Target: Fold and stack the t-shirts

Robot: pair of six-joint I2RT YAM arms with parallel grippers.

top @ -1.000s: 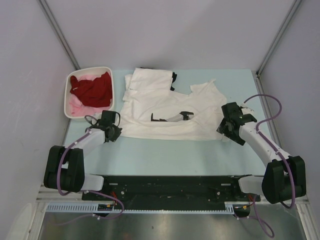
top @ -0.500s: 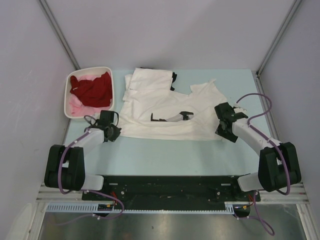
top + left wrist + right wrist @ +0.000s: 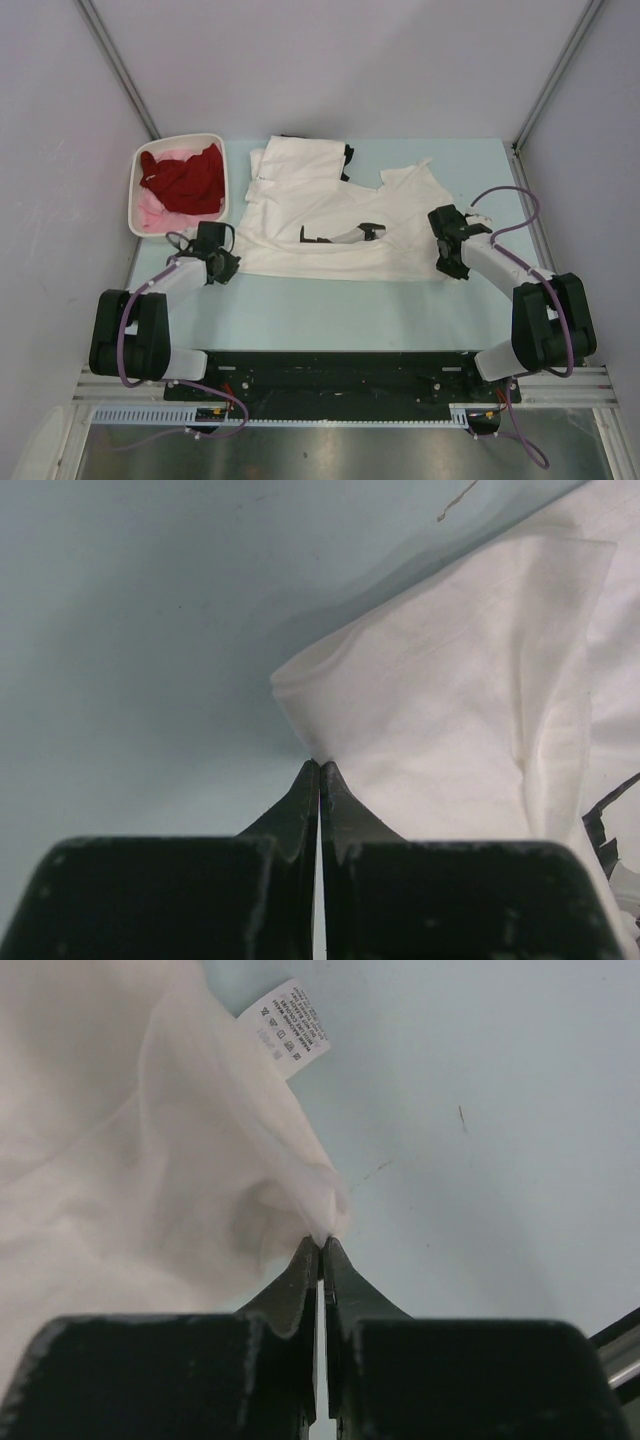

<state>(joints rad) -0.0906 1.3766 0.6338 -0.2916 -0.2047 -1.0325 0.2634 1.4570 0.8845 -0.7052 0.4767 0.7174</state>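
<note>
A cream-white t-shirt [image 3: 330, 215] lies spread on the pale blue table, with a dark mark [image 3: 340, 235] near its middle. My left gripper [image 3: 233, 264] is shut on the shirt's near-left corner [image 3: 330, 750], the cloth pinched at the fingertips [image 3: 320, 767]. My right gripper [image 3: 443, 262] is shut on the near-right corner, with a fold of cloth [image 3: 320, 1210] caught between its tips [image 3: 321, 1243]. A care label [image 3: 288, 1028] sticks out of that edge. A folded white t-shirt [image 3: 300, 158] lies behind, with a black one [image 3: 347, 155] showing under it.
A white rectangular basin [image 3: 140, 215] at the back left holds a dark red t-shirt [image 3: 185, 180] and a pink one [image 3: 152, 210]. Grey walls close in both sides and the back. The black arm-base rail [image 3: 330, 370] runs along the near edge.
My right gripper has moved left to the shirt's near-right corner and shut on it. The left gripper has stayed shut on its corner.
</note>
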